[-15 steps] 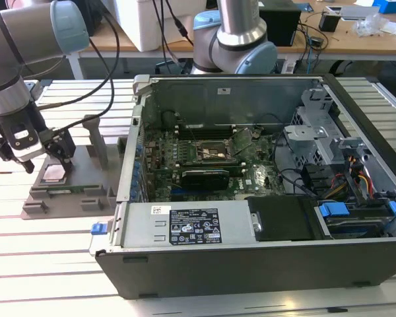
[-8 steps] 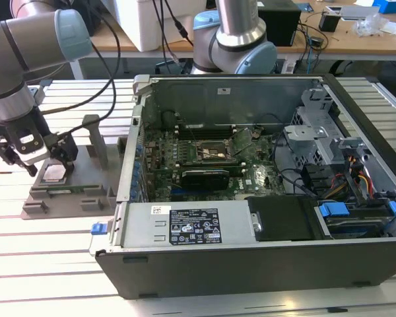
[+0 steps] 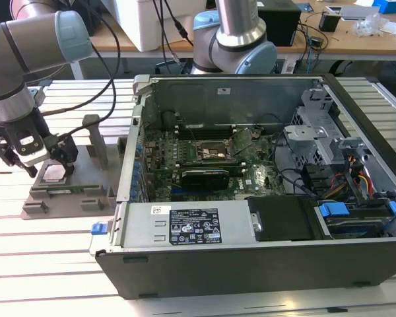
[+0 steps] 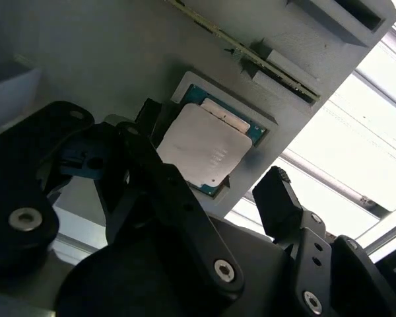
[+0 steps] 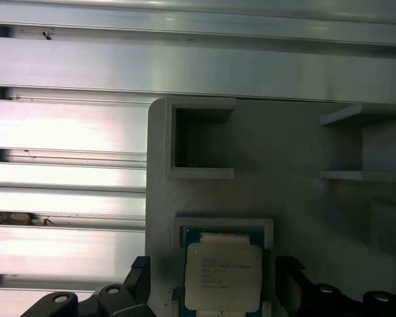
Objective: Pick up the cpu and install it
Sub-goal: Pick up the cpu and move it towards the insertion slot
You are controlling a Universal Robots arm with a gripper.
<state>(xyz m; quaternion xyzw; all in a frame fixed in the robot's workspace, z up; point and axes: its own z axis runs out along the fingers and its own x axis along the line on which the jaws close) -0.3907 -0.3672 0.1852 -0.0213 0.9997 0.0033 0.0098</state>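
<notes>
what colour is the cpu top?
The cpu top is pale silver, with a teal rim; best in second wrist view.

The arm (image 3: 26,39) is made of matt grey tubes joined by rounded housings with pale blue caps (image 3: 72,33) — black cables (image 3: 117,47) loop off it. A pale block (image 3: 28,146) sits at the wrist. The gripper (image 3: 48,168) is black throughout, its linked fingers (image 4: 280,201) pinned with silver screws (image 4: 224,269).

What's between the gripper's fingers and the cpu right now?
Only the raised pocket rim of the grey fixture. In the first wrist view the open gripper straddles the cpu, one finger on either side.
</notes>
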